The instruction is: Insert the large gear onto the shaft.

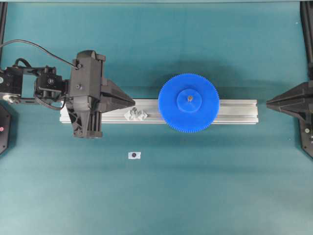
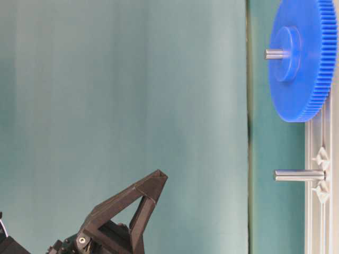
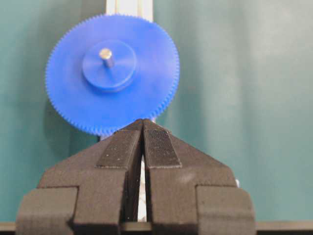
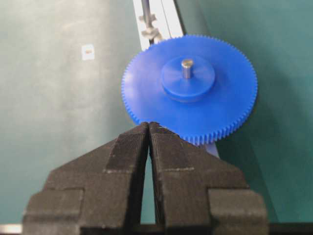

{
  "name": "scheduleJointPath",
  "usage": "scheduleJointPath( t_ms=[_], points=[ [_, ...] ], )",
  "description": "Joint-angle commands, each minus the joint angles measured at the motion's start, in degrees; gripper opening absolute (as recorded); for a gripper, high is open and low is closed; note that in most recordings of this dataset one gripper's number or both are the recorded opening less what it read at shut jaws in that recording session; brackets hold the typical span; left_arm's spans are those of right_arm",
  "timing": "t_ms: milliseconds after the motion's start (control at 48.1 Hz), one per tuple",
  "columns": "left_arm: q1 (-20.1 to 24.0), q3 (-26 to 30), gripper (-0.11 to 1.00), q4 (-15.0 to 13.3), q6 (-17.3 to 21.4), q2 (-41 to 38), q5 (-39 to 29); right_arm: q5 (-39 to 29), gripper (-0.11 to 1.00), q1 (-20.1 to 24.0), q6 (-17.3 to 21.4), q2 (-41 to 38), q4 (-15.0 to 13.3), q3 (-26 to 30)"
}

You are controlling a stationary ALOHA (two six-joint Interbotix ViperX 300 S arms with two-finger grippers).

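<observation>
The large gear (image 1: pixel 189 103) lies flat on the aluminium rail (image 1: pixel 239 111), seated on the shaft (image 1: pixel 189 99), whose silvery tip pokes up through the hole in the raised central hub. In the table-level view the same peg stands out from the hub, and the disc sits close against the rail. A second bare peg (image 2: pixel 298 175) stands further along the rail on a small translucent mount (image 1: pixel 136 115), between the gear and the left gripper (image 1: pixel 131 102). That gripper hangs above the rail's left portion, its tips pointing toward the gear but apart from it; the left wrist view shows its two ribbed pads pressed together with nothing between them. The right gripper (image 1: pixel 268 103) sits beyond the rail's right end, well apart from the gear, and its fingers likewise meet at the tips, pinching nothing. A small white tag with a dark spot (image 1: pixel 134 155) lies on the teal table (image 1: pixel 205 186) in front of the rail.
</observation>
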State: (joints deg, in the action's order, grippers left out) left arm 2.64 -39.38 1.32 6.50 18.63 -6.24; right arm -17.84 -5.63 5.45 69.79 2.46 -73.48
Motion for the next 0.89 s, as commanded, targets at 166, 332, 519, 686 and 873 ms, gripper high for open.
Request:
scheduleJointPath(
  t_ms=[166,332,519,686,873],
  points=[
    [-0.44,0.79,0.01,0.00,0.09,0.44,0.62,2.20,0.12,-0.18,0.18,-0.18,0.00,-0.18],
    [-0.62,0.79,0.01,0.00,0.09,0.35,0.62,2.46,0.12,-0.18,0.18,0.35,0.00,-0.18],
    [-1.14,0.88,0.01,0.00,0.09,0.26,0.62,2.55,0.12,-0.18,0.26,0.35,0.00,-0.09],
    [-1.14,0.97,0.01,0.00,-0.26,0.26,0.62,2.55,0.12,-0.18,0.26,0.44,0.00,0.00],
    [-1.14,1.32,0.01,0.00,0.09,0.18,0.70,2.46,0.12,-0.18,0.26,0.44,-0.09,0.09]
  ],
)
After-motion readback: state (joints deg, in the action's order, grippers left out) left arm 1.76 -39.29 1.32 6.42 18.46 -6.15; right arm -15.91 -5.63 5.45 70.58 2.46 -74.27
